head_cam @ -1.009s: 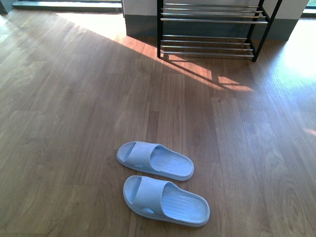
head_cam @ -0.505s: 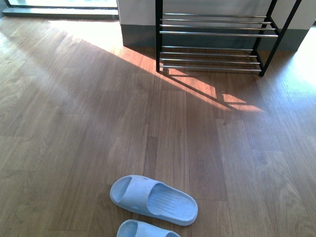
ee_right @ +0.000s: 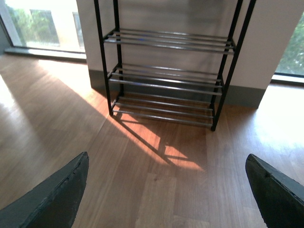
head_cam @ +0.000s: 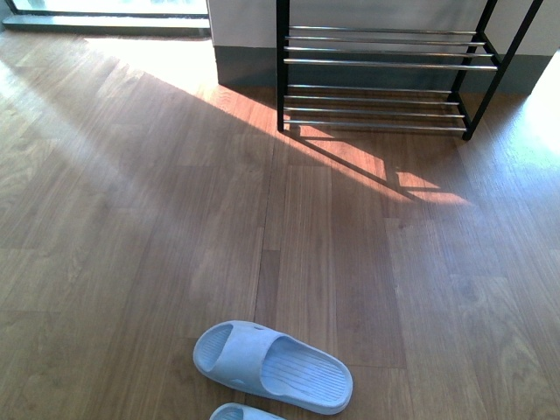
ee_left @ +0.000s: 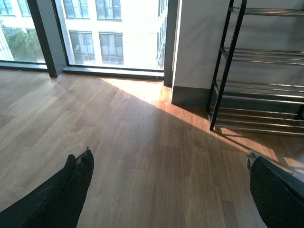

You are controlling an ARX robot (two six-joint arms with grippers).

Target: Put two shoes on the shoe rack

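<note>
A pale blue slide (head_cam: pixel 272 366) lies on the wooden floor near the bottom of the front view, and the toe of its twin (head_cam: pixel 241 412) just shows at the lower edge. The shoe rack (head_cam: pixel 385 74), black uprights with chrome rods, stands against the far wall, its tiers bare. It also shows in the left wrist view (ee_left: pixel 259 90) and the right wrist view (ee_right: pixel 168 78). My left gripper (ee_left: pixel 168 168) is open over bare floor. My right gripper (ee_right: pixel 166 178) is open too, facing the rack. Neither arm shows in the front view.
A grey wall with a dark skirting (head_cam: pixel 245 61) runs behind the rack. Floor-length windows (ee_left: pixel 109 33) stand to the left of it. A sunlit patch (head_cam: pixel 367 171) crosses the floor in front of the rack.
The front view has shifted forward: the rack sits lower and larger in frame, and the slides have slid toward the bottom edge, the nearer one almost out of view.
</note>
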